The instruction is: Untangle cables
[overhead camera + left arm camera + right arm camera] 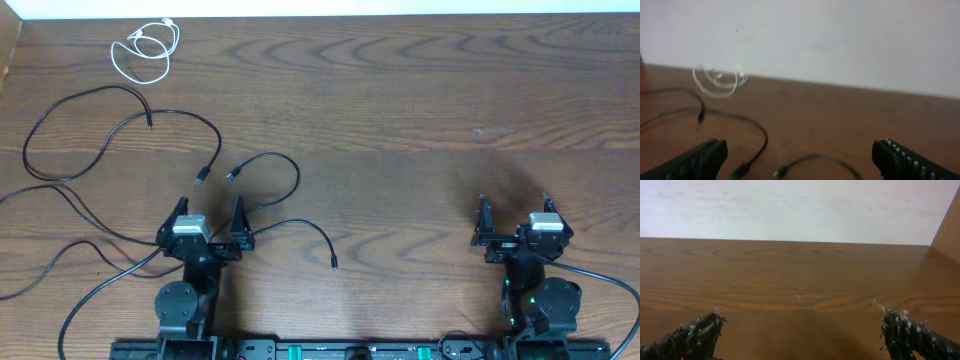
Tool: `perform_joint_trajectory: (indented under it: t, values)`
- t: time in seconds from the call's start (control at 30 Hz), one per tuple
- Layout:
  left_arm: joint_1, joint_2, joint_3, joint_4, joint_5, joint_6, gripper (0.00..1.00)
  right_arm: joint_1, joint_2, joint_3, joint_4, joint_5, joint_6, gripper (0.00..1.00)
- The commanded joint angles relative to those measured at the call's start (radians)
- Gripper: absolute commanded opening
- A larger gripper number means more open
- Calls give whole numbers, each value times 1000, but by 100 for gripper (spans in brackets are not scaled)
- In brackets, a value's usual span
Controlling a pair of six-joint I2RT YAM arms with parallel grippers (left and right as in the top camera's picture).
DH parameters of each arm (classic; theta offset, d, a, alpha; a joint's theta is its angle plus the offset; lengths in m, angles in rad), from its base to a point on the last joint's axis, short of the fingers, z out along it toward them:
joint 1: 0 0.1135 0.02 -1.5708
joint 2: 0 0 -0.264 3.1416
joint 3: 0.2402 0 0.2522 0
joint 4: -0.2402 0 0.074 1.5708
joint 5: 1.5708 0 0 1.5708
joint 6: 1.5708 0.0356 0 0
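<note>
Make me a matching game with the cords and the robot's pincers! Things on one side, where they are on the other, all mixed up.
1 white cord
2 black cords
3 left pincer
4 right pincer

A open, only table in front
B small coil, far left corner
C open, among black cords
D long loops across the left side

Pairs: 1-B, 2-D, 3-C, 4-A

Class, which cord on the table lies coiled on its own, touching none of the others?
The white cord, coiled at the far left; the black cords sprawl in loose, overlapping loops.
</note>
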Motion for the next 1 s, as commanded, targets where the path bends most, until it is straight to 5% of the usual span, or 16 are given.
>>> perform_joint_trajectory:
  t: [0.0, 0.97]
  values:
    - [1, -9, -2, -61, -21, 43, 98, -3, -7, -4, -2, -3, -12, 99]
    - [0, -9, -2, -123, -60, 140, 98, -3, -7, -4, -2, -3, -12, 99]
